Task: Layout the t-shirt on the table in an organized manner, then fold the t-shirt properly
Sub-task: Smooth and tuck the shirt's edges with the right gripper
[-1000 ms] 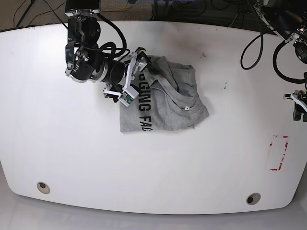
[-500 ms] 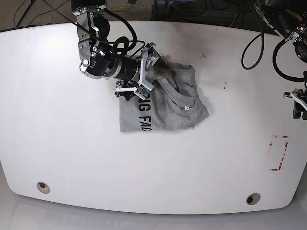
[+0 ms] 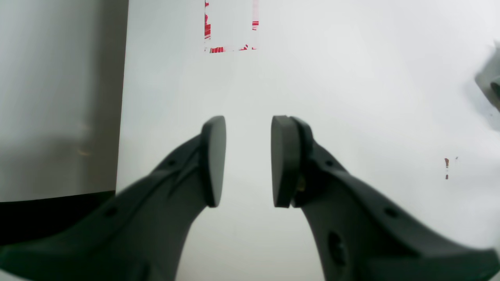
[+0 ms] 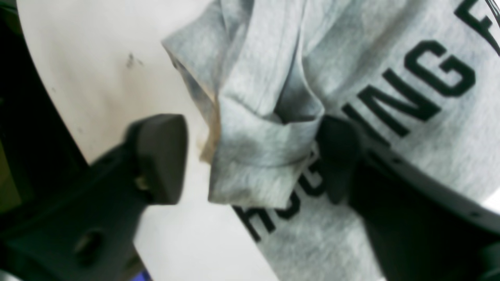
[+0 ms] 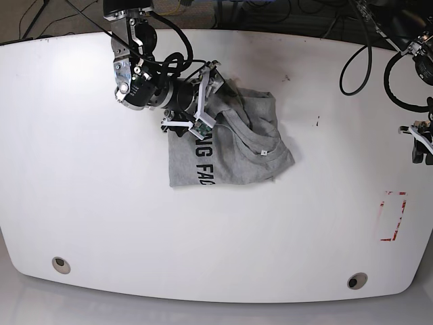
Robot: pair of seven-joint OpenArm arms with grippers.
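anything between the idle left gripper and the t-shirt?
No. In the base view only bare white table with a few dark specks separates the left gripper from the t-shirt.

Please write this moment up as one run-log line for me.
right gripper: open, fingers straddling a bunched fold of the t-shirt | left gripper: open, empty, over the table | shirt: crumpled

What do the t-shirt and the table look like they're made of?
T-shirt: soft heathered grey knit, probably cotton jersey, matte and fuzzy, draping in folds, with black printed lettering. Table: hard, smooth white top with glossy reflections, likely laminate or coated board; the core isn't visible.
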